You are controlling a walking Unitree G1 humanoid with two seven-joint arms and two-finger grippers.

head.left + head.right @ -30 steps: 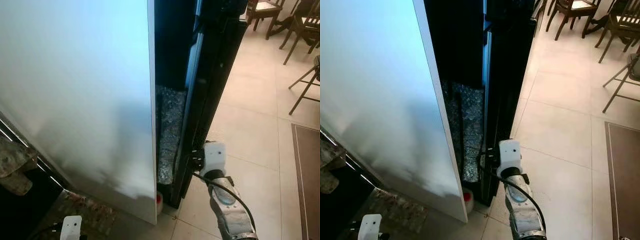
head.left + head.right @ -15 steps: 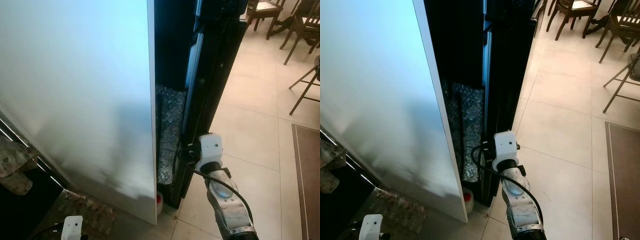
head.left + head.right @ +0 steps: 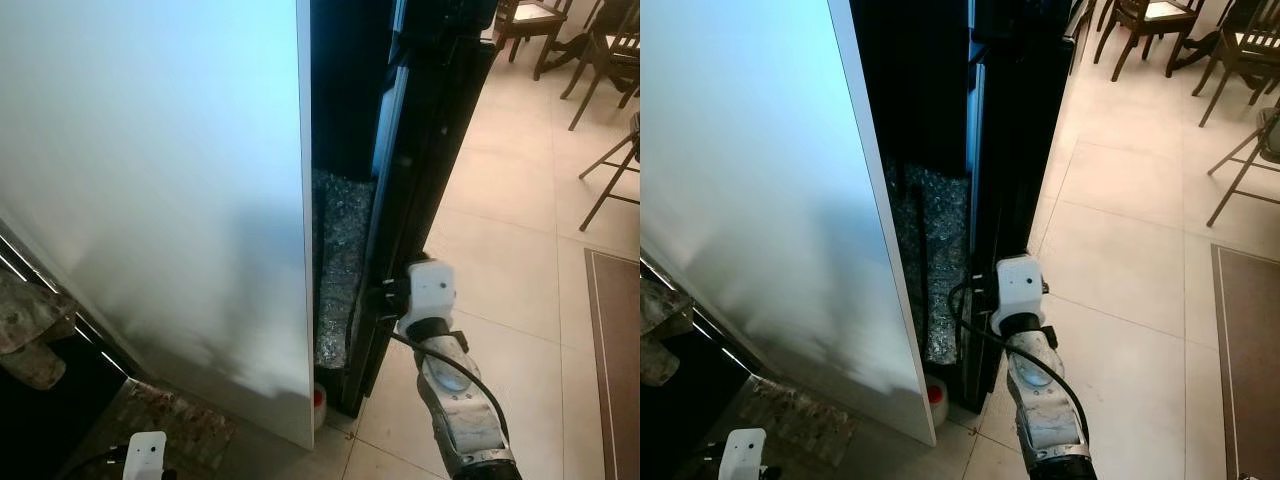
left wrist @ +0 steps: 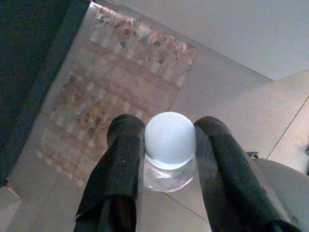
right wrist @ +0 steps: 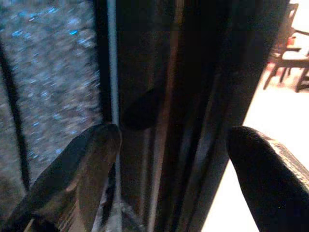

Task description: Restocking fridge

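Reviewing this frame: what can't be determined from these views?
- Fridge interior: hidden behind the white panel and the black fridge door in the eye views.
- Bottle contents and label: the white cap hides them, left wrist view.
- Right gripper: contact with the door edge unclear; dark, blurred.
- Small red-capped container: mostly hidden by the panel.

the right arm (image 3: 1040, 400) shifts between the pictures: from a second ago to half a second ago its white wrist block slides left, closer to the black fridge door's edge (image 3: 1005, 190), and a little higher. now it sits back slightly to the right and a touch higher, still at that edge. the right gripper (image 5: 169, 145) has its fingers spread, one either side of the dark door edge.
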